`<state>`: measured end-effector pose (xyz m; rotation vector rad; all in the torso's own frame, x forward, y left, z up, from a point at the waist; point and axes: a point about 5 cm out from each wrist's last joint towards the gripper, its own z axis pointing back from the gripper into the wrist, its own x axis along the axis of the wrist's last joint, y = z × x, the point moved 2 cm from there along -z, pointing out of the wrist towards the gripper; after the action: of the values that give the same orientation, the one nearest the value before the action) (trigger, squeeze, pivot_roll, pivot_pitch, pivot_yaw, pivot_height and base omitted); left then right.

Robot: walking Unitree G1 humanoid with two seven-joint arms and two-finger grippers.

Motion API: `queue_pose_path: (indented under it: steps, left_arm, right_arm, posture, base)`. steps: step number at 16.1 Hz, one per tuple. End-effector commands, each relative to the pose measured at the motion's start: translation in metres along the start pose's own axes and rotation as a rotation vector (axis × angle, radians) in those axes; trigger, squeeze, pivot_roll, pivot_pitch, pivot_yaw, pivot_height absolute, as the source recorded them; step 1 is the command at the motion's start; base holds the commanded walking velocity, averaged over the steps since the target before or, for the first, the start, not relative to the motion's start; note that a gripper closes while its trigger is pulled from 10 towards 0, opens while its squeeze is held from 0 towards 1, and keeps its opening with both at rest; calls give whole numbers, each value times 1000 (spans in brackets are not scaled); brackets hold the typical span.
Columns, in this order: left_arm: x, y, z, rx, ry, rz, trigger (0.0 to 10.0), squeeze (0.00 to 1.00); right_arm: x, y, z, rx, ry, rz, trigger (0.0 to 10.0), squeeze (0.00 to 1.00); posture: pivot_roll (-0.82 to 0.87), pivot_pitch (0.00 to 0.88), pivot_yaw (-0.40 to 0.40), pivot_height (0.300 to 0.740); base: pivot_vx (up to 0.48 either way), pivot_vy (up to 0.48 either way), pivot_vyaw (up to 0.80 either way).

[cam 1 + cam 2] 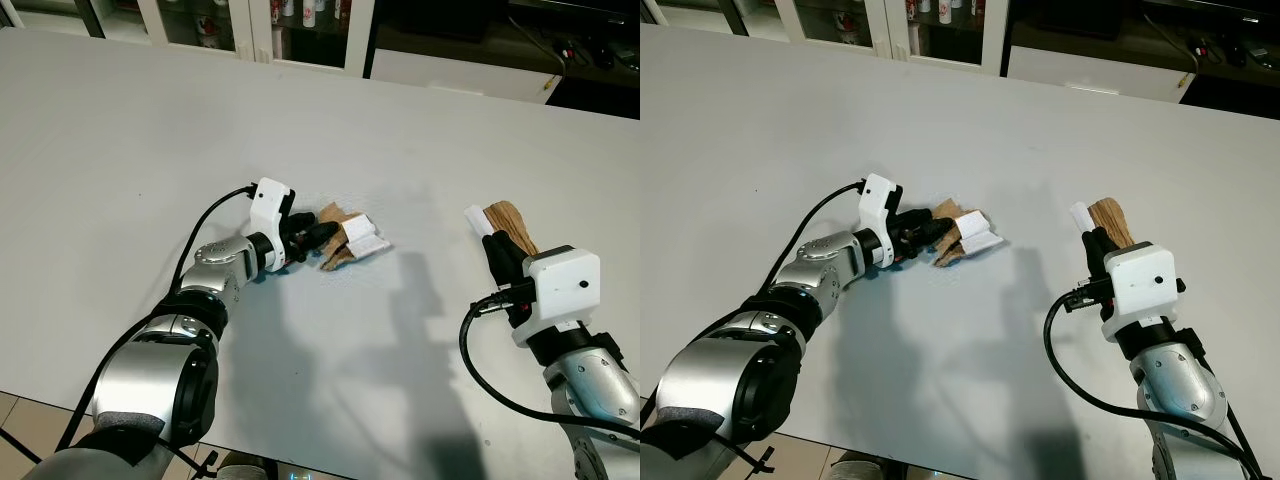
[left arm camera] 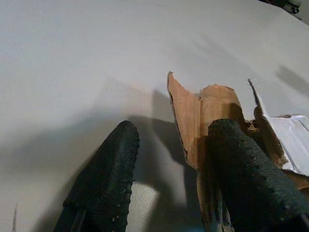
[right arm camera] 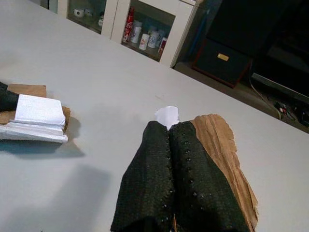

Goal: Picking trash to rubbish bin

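Cardboard scrap [image 1: 350, 240] lies on your worktop [image 1: 120, 150], one finger of your open left claw [image 1: 318, 233] touching it. Your right claw [image 3: 169, 164] is closed on a torn cardboard strip [image 3: 224, 159], well apart.

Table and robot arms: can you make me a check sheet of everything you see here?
Surface: white table, bare around the scraps.
Job's things: torn cardboard with white paper lying mid-table; second cardboard scrap held up at the right.
Clutter: nothing seen.
Grippers: left gripper open, one of its fingers on the torn cardboard; right gripper shut on the second scrap.
Cables: black cable along the left arm, black loop by the right wrist.
Surroundings: glass cabinet with bottles; no bin seen.
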<state>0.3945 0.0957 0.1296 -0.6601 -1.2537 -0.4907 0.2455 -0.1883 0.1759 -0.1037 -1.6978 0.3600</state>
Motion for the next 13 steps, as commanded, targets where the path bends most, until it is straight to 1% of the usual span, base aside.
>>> queue_pose_path:
  steps: [1,7,8,11,13]
  left_arm:
    - [-14,0,2,0,44,34,0,0]
    - [-11,2,3,15,33,40,0,0]
    - [-10,4,3,30,28,40,0,0]
    - [-3,16,9,116,-17,37,0,0]
    - [4,26,15,187,-66,41,0,0]
  right_arm:
    - [1,-3,0,-7,3,12,10000,0]
    - [1,-4,-3,-7,-1,14,10000,0]
    - [0,-4,-3,-6,-1,15,10000,0]
    - [-1,-3,-5,-3,-1,12,10000,0]
    - [-1,-2,-9,6,-7,8,10000,0]
  posture:
    - [15,174,-32,740]
    - [20,170,-32,740]
    - [24,168,-32,740]
    - [36,165,-35,740]
    - [57,161,-41,740]
  base:
    - [0,0,0]
    - [0,0,0]
    - [0,0,0]
    - [0,0,0]
    - [0,0,0]
